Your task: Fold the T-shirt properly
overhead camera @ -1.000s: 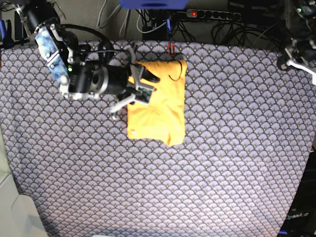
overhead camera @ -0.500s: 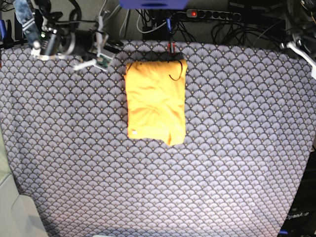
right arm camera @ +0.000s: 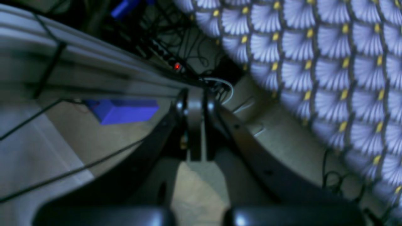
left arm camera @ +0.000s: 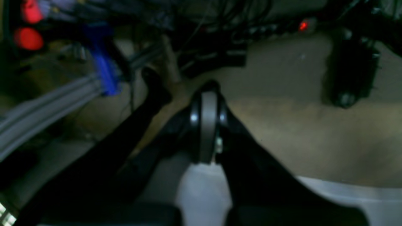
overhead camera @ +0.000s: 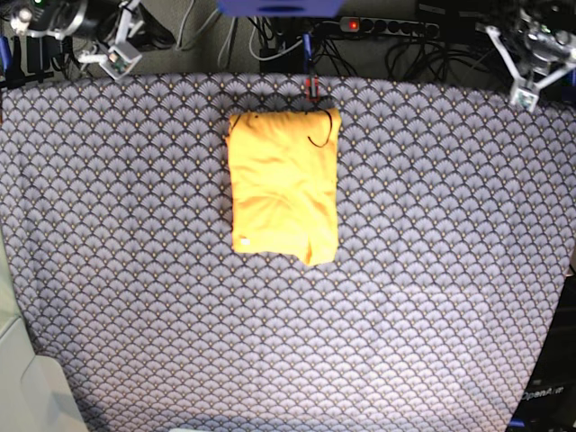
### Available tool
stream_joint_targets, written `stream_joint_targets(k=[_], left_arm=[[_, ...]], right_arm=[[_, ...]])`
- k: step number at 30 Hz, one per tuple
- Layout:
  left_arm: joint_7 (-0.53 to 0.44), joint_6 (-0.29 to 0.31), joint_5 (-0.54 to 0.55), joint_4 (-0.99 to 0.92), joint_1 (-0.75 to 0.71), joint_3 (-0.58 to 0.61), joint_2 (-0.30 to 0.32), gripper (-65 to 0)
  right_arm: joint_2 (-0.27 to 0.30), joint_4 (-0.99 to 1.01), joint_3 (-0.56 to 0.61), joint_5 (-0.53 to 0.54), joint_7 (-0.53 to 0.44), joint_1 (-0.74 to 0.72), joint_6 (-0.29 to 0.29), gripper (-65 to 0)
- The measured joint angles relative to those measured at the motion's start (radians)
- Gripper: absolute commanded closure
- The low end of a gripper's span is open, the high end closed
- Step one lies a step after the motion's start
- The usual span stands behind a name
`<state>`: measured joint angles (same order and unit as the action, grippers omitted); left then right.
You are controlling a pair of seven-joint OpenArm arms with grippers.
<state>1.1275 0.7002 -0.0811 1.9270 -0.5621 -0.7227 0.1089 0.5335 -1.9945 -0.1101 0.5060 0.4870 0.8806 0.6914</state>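
Both pincers are pinched narrow and empty: the right pincer (right arm camera: 196, 125) hangs off the counter's (overhead camera: 432, 297) far corner, the left pincer (left arm camera: 205, 125) past the opposite one. The T-shirt (overhead camera: 283, 184) lies as a compact rectangle mid-counter toward the back, untouched. Folding looks finished; only parking remains, I'd say. Wrist views are blurred, so neither shows the shirt.

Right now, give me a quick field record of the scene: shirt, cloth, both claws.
garment: T-shirt, yellow-orange, folded into a compact rectangle
surface: blue-grey scallop-patterned cloth, shirt lies on its far middle part
left claw: shut, empty, off the cloth at the far corner
right claw: shut, empty, off the cloth's edge
contact: neither claw touches the shirt
background: power strip with red light behind the cloth
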Motion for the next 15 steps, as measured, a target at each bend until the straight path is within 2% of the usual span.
stream_joint_targets(k=[2,6,9,15], left_arm=[[-0.07,0.0,-0.13,-0.002,-0.006,0.012,-0.064,0.0],[-0.222,0.002,-0.297,-0.062,0.006,0.011,-0.178,0.0],[-0.337,0.004,-0.397,-0.182,0.035,0.003,-0.237,0.0],[-0.595,0.0,-0.419,-0.452,0.114,-0.124,-0.27,0.0]], right_arm=[[-0.001,0.02,-0.013,-0.002,-0.02,0.027,0.0,0.0],[-0.013,0.084,-0.019,-0.035,-0.075,0.051,0.0,0.0],[-0.085,0.188,-0.022,-0.156,-0.117,0.036,-0.007,0.0],[-0.224,0.381,-0.021,-0.375,-0.256,-0.003,0.0,0.0]])
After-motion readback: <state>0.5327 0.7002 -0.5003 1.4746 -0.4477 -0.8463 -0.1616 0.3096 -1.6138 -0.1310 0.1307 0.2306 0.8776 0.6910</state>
